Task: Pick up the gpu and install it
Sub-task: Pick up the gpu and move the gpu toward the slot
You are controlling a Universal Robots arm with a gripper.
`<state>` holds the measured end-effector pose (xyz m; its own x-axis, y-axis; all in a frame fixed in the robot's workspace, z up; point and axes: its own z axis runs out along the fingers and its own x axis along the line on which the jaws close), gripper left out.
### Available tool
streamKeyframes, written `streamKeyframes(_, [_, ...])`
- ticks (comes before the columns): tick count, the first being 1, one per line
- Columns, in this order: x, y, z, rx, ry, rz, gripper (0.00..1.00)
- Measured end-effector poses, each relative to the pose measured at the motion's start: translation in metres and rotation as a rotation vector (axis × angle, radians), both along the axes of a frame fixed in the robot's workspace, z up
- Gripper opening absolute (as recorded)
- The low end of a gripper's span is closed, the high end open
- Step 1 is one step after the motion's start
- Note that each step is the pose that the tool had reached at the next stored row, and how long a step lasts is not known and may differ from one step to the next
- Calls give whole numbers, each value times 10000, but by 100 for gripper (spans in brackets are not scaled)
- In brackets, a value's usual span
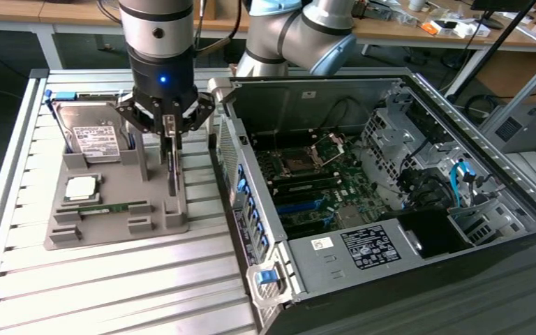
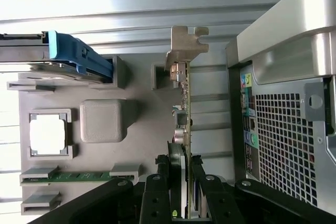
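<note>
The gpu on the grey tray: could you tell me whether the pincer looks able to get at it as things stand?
Probably yes: the pincer hangs right over the gpu, which stands on edge in the tray, with nothing between them; the drive and the case sit clear to either side.

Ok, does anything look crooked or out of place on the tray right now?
Nothing stands out. The gpu stands straight on edge at the tray, clamped in the gripper. The hard drive, processor and memory stick sit square in their own pockets.
</note>
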<state>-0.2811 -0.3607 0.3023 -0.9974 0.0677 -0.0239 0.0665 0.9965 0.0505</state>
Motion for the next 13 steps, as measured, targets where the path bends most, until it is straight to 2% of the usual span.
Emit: streamKeyframes(13, [0,0,147,5,1,0,27])
